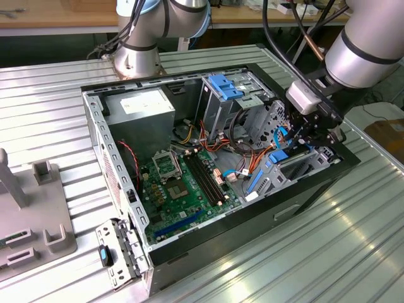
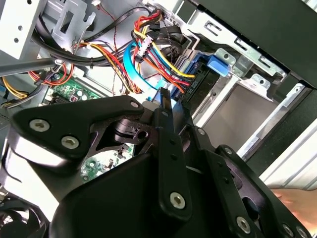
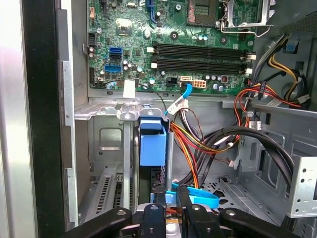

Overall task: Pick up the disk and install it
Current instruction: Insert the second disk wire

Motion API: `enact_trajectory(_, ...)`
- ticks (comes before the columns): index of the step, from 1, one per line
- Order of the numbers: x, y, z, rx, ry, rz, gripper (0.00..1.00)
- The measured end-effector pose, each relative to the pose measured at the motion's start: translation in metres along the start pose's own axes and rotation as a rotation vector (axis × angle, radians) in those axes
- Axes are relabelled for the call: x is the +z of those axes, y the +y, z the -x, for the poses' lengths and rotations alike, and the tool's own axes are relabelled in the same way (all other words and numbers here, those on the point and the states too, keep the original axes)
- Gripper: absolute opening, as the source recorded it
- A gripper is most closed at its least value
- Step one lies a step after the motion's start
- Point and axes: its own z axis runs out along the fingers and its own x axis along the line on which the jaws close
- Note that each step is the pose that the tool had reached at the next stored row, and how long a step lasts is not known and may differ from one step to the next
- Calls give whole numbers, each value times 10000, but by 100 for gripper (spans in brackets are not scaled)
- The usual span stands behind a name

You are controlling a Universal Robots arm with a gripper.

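Observation:
The disk [image 1: 281, 159] stands on edge in the drive bay at the front corner of the open computer case [image 1: 95, 136], on the exterior view's right. Its blue rail frame [image 3: 152, 144] shows in the first wrist view, slotted between grey metal bay walls. My gripper [image 1: 306, 142] reaches down into that bay from above. In the first wrist view its black fingers [image 3: 185, 215] sit close on either side of the disk's near edge, shut on it. In the second wrist view the gripper [image 2: 163, 106] points at the blue frame beside the cable bundle.
Red, yellow, orange and blue cables [image 3: 198, 144] run right beside the bay. The green motherboard [image 1: 183, 183] lies on the case floor. A grey box with a white sticker [image 1: 139, 107] and a cage with a blue top [image 1: 224, 88] stand at the back. A grey fixture [image 1: 31, 208] sits outside.

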Motion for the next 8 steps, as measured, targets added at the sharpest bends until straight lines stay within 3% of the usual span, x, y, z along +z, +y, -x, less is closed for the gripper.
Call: enact_trajectory(8, 16, 3, -3, 0, 0, 0, 24)
